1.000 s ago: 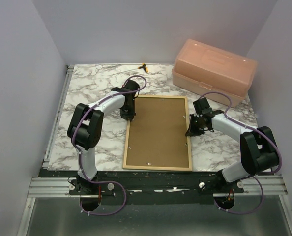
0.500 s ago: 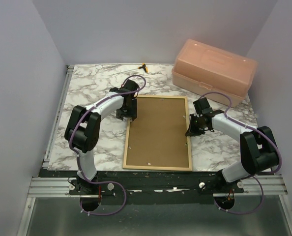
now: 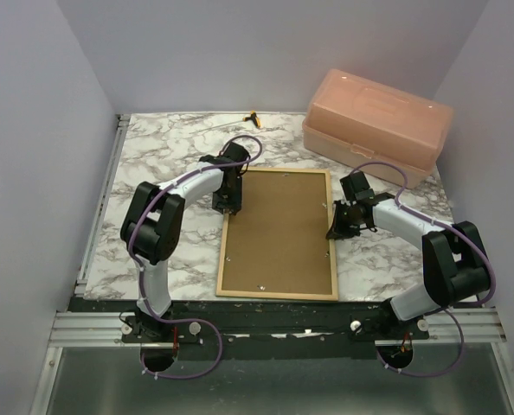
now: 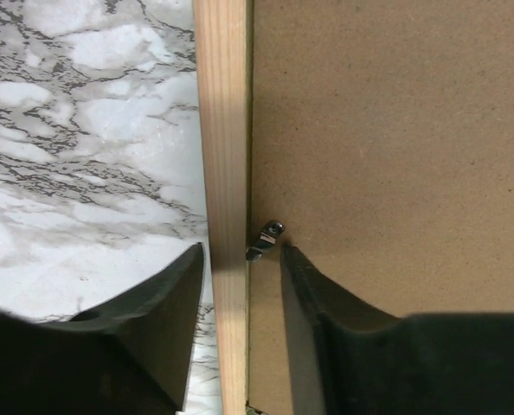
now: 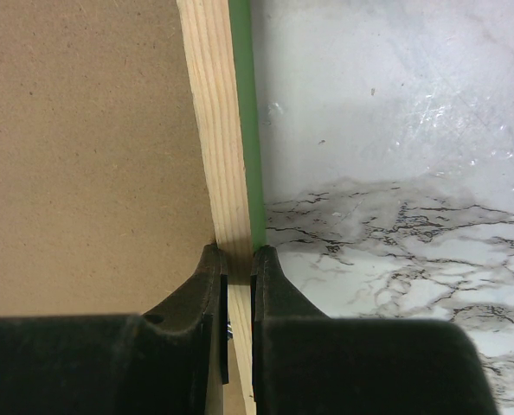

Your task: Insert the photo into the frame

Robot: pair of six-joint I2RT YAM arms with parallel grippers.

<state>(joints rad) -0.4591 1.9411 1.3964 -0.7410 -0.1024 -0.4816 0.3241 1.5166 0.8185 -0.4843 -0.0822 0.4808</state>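
Note:
The frame (image 3: 277,296) lies face down mid-table, bare wood up, with a brown hardboard backing (image 3: 279,233) filling it. The photo is hidden. My left gripper (image 3: 227,205) stands open astride the frame's left rail (image 4: 222,130), one finger over the marble, the other over the backing (image 4: 387,130). A small metal tab (image 4: 266,240) sits between the fingertips of the left gripper (image 4: 241,251). My right gripper (image 3: 333,232) is shut on the right rail (image 5: 207,104), whose green edge (image 5: 240,104) shows beside the right gripper (image 5: 237,252).
A closed pink plastic box (image 3: 378,125) stands at the back right. A small yellow and black item (image 3: 253,117) lies at the back edge. Grey walls close in the marble table (image 3: 153,156) on three sides.
My left gripper has opened from a shut hold at the left rail, lifting off slightly and settling back astride it. The right arm and the frame have not moved.

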